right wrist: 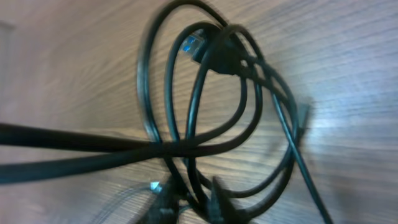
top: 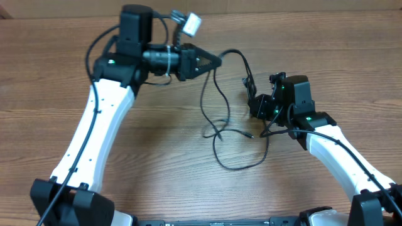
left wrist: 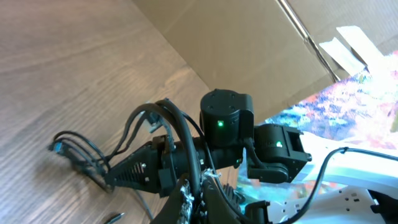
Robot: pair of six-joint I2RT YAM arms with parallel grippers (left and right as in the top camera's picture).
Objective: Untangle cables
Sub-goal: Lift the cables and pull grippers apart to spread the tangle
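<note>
Thin black cables (top: 220,129) lie looped on the wooden table between the two arms, with a silver-tipped plug (top: 249,134). My left gripper (top: 217,61) is shut on two cable strands; in the left wrist view the strands run up between its fingers (left wrist: 202,198). From there the strands arc right to my right gripper (top: 254,103), which is shut on a bunch of cable loops (right wrist: 211,106). The right wrist view shows these loops crossing above its fingers (right wrist: 193,199), with a blue-tipped plug (right wrist: 189,42) among them. The bunch also shows in the left wrist view (left wrist: 78,151).
A cardboard wall (left wrist: 236,43) stands along the far edge of the table. A small pale camera is mounted above the left gripper. The right arm's wrist (left wrist: 227,134) is close in front of the left gripper.
</note>
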